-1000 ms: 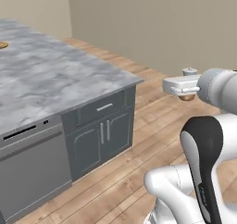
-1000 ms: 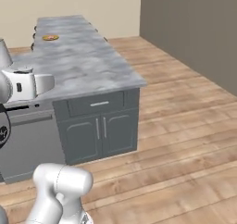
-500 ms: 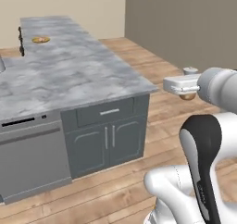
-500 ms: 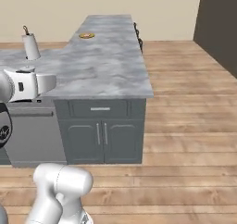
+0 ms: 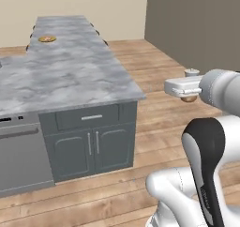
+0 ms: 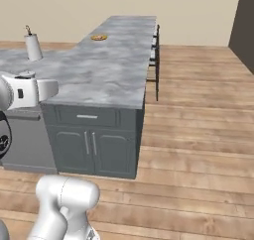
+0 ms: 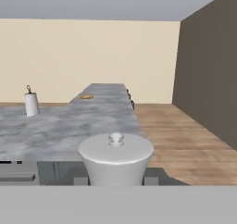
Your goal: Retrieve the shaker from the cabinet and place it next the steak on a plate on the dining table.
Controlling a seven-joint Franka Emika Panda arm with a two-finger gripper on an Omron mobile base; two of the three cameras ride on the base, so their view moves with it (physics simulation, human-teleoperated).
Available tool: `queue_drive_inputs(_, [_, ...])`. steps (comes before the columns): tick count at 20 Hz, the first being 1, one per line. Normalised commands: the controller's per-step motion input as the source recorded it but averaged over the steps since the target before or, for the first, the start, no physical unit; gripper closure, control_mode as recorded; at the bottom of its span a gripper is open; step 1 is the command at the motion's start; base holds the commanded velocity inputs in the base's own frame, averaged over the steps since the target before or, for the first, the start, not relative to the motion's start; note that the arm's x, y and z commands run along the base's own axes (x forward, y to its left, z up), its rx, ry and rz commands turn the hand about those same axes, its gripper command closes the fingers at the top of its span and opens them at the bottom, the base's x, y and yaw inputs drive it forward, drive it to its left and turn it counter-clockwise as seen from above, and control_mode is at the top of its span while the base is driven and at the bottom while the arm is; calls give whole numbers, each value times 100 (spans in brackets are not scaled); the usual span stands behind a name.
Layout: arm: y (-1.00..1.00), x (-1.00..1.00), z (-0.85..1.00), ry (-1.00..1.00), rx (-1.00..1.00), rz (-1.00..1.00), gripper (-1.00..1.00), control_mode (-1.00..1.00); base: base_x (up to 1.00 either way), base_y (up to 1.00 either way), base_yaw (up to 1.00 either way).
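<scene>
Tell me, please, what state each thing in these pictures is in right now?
Gripper: shut on the shaker, held above the wood floor.
Shaker: upright in the grip, pale top up.
Plate: lying flat, far down the marble top.
Drawer: closed.
Cupboard doors: closed.
Paper towel roll: standing upright.

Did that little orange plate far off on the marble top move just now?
No. The plate keeps its spot on the marble top; the robot's base turned, shifting the whole view.
</scene>
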Motion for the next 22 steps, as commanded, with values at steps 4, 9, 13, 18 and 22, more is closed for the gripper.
queue_drive_inputs(4, [0,0,0,0,0,0,100,100,28,-100,0])
queue_drive_inputs(9, [0,0,0,0,0,0,100,100,49,-100,5])
queue_drive_inputs(13, [0,0,0,0,0,0,100,100,77,-100,14])
queue_drive_inputs(18, [0,0,0,0,0,0,100,100,100,-100,12])
queue_drive_inputs(22, [0,0,0,0,0,0,100,100,100,-100,16])
